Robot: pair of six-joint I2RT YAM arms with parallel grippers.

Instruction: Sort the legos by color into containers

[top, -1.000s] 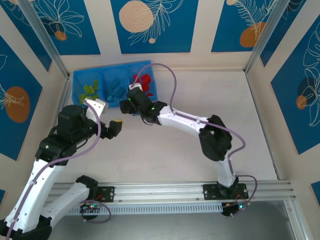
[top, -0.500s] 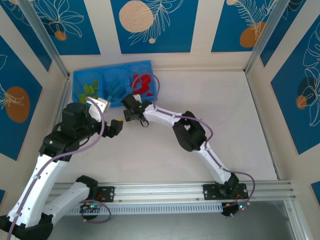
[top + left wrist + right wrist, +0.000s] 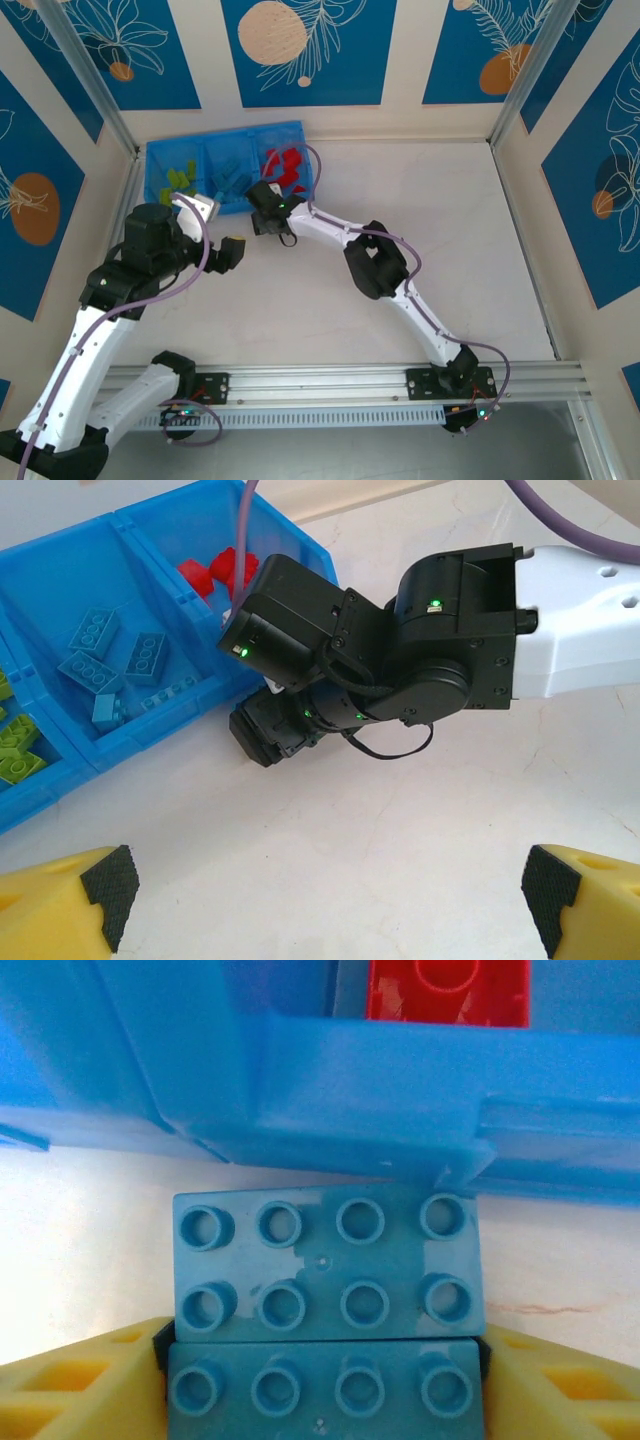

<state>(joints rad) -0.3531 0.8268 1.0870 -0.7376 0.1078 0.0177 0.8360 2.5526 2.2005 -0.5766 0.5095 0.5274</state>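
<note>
Two light-blue legos (image 3: 327, 1262) lie side by side just outside the tray (image 3: 300, 1090) wall; right claw (image 3: 325, 1392) clamps the one farther from the wall, left claw (image 3: 330, 900) gapes wide. Risk: lifting drags the neighbour or clips the wall.

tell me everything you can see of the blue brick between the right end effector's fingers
The brick is light blue glossy plastic, flat, studs up; one row of four round studs shows, the rest cut off by the picture's edge. It sits between the yellow fingers of the right end effector, which meet its two short ends. Its far long side lies flush against a second blue brick, which touches the tray wall.
</note>
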